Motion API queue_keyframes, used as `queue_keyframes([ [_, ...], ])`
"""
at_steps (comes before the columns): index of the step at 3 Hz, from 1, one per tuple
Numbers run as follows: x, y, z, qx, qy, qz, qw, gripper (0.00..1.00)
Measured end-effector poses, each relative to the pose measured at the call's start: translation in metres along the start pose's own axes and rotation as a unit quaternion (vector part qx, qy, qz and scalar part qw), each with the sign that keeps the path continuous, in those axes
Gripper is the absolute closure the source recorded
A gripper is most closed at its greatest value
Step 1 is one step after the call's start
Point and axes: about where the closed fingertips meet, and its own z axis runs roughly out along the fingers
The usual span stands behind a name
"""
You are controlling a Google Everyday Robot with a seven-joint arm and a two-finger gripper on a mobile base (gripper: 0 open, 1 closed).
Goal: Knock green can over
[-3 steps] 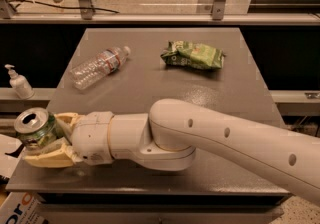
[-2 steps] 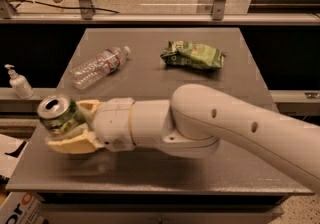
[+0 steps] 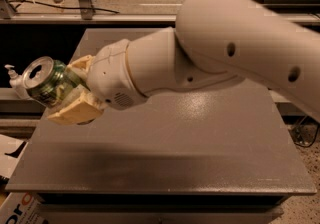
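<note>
hand (image 3: 69, 92) clasping green can (image 3: 46, 82), table's (image 3: 200, 158) left edge

One green can (image 3: 47, 84), one table (image 3: 200, 143), one pincer (image 3: 64, 90) at its left edge.

Gripper (image 3: 69, 90) clasps tilted green can (image 3: 46, 83), seemingly above the table's (image 3: 175, 143) left edge.

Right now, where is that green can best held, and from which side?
By its round side wall, mid-height, coming from the side. The gripper is shut on the green can that way, tilted above the left edge of the table, silver top left free.
</note>
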Motion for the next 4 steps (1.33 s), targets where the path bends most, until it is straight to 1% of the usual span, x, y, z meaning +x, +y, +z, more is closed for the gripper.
queue_keyframes([
  [1, -0.007, -0.011, -0.02, -0.017, 0.072, -0.015, 0.9971, 1.0],
  [2, 0.008, -0.007, -0.022, -0.049, 0.154, -0.006, 0.9868, 1.0],
  [3, 0.042, 0.003, -0.021, -0.087, 0.258, 0.021, 0.9621, 1.0],
  [4, 0.086, 0.005, -0.034, -0.092, 0.365, 0.054, 0.9248, 1.0],
])
